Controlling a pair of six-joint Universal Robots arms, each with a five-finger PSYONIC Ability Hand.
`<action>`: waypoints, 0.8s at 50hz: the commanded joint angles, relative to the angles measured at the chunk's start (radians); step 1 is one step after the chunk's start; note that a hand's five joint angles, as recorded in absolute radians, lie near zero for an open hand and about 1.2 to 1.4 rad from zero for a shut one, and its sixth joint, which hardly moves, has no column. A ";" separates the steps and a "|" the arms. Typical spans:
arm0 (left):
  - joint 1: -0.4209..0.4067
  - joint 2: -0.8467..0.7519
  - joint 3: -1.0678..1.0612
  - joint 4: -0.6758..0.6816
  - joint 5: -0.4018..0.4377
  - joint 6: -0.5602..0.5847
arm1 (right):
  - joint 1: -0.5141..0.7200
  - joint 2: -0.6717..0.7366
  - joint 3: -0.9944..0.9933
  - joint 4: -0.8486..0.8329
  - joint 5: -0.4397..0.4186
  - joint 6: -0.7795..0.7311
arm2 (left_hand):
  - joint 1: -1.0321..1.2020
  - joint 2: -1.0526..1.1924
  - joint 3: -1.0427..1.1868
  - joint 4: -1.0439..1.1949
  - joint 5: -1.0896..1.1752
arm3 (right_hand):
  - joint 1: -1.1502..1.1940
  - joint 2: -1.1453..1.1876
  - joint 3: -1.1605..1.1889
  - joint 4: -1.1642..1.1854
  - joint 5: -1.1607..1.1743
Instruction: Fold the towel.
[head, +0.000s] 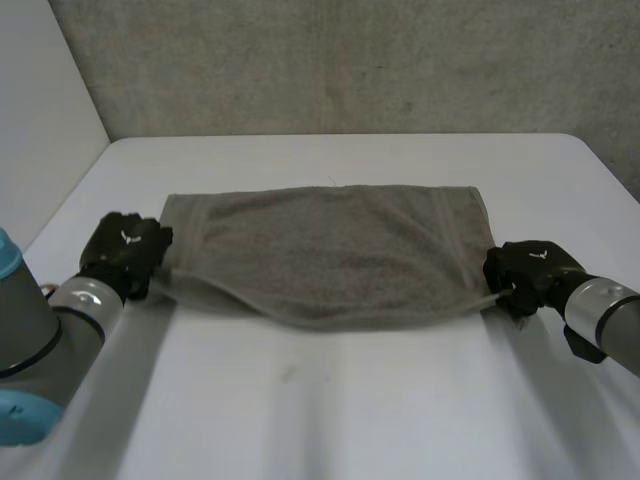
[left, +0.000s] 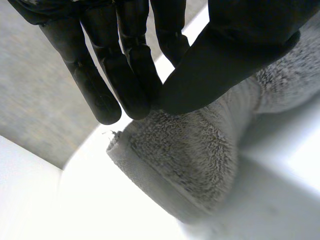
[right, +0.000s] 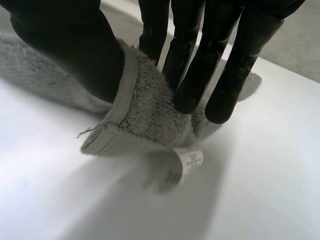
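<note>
A grey-brown towel (head: 325, 250) lies across the middle of the white table (head: 330, 400), its near edge lifted and sagging between the two hands. My left hand (head: 125, 252) pinches the towel's near left corner (left: 175, 170) between thumb (left: 225, 65) and fingers (left: 130, 75). My right hand (head: 528, 272) pinches the near right corner (right: 135, 120) the same way, thumb (right: 75, 50) on top and fingers (right: 200, 75) behind. A small white care label (right: 182, 165) hangs from that corner, just above the table.
A grey concrete wall (head: 340, 65) stands behind the table's far edge. A pale wall panel (head: 40, 110) borders the left side. Bare table surface lies in front of the towel, between my arms.
</note>
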 joint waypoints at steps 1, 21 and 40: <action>0.013 0.102 -0.068 -0.290 0.001 0.112 | -0.075 -0.111 0.036 0.301 0.006 -0.459 | 0.187 0.178 0.179 0.178 0.179 | 0.426 0.219 0.213 0.203 0.249; 0.078 0.288 -0.066 -0.423 0.156 0.252 | -0.152 -0.119 -0.142 0.653 -0.004 -0.753 | 0.187 0.178 0.179 0.178 0.179 | 0.426 0.219 0.213 0.203 0.249; -0.065 -0.432 0.708 -0.305 -0.041 0.195 | 0.120 0.366 -0.594 0.058 0.241 -0.566 | 0.187 0.178 0.179 0.178 0.179 | 0.426 0.219 0.213 0.203 0.249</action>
